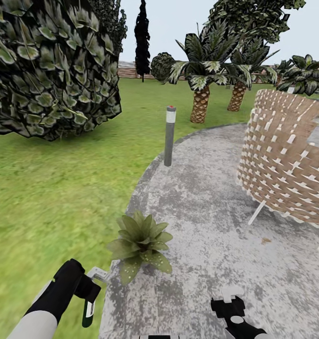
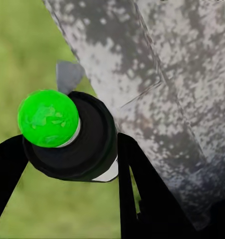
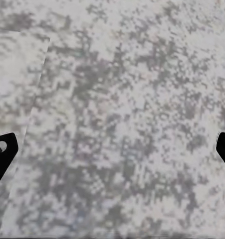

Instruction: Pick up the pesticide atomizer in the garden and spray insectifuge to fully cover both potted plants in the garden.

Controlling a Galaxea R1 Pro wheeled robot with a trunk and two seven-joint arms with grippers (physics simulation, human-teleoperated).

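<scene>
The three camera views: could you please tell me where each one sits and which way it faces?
Head view: on the robot's head, looking forward and down over the patio, a potted plant, lawn and a wicker chair; the left gripper holding the atomizer and the right gripper show.
Left wrist view: along the left fingers, clamping the atomizer over the patio edge.
Right wrist view: facing bare paving, fingertips wide apart.
Shared: atomizer, paving.

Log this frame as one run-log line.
left gripper: shut on spray bottle | right gripper: open, over patio | potted plant: at patio edge, ahead of bottle | step: spraying plant
</scene>
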